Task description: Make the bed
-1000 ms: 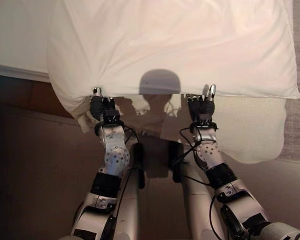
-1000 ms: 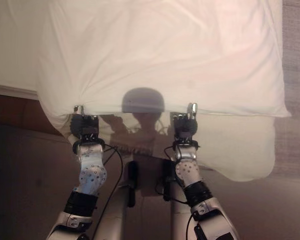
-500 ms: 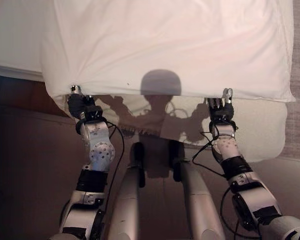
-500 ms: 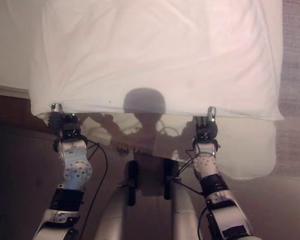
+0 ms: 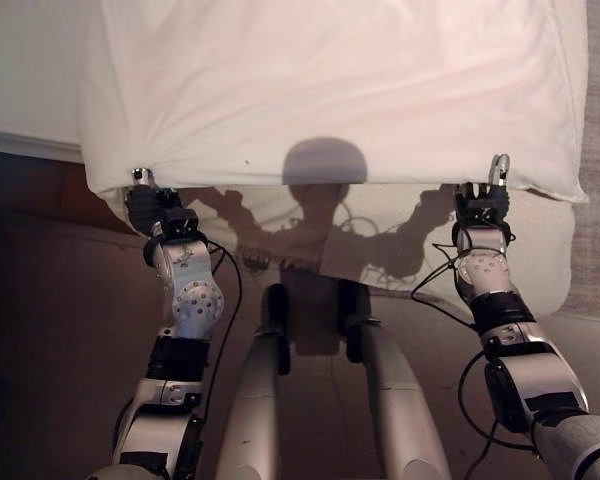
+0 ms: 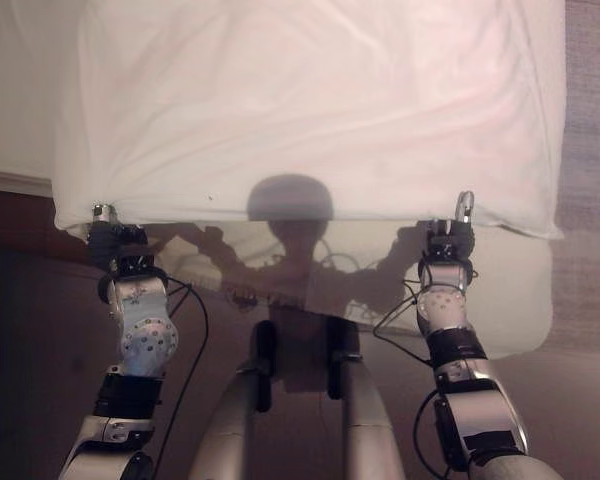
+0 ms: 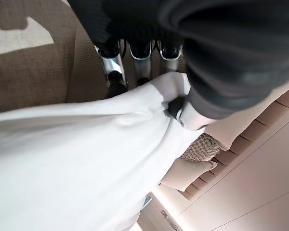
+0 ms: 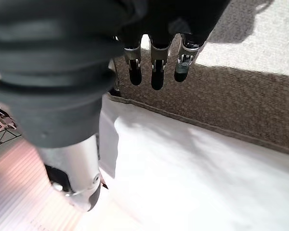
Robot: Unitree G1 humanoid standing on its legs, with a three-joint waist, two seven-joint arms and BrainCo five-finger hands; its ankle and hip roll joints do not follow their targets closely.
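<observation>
White duvet (image 5: 330, 90) spans the upper frame over the bed (image 5: 20, 70), near edge lifted. Left robot hand (image 5: 150, 205) pinches that edge at its left corner, cloth bunched under the thumb. Right robot hand (image 5: 482, 200) at the right corner, grip cannot be told

- The left hand (image 5: 152, 208) has been moved outward along the near edge of the white sheet (image 5: 330, 90), from a little further in to just beside its left corner.
- The right hand (image 5: 482, 203) has been carried outward to the right the same way, close to the right corner.
- The near edge of the sheet, already nearly straight between the hands a second ago, has been drawn out wider and straighter.
- The creases at the left corner are still there.
</observation>
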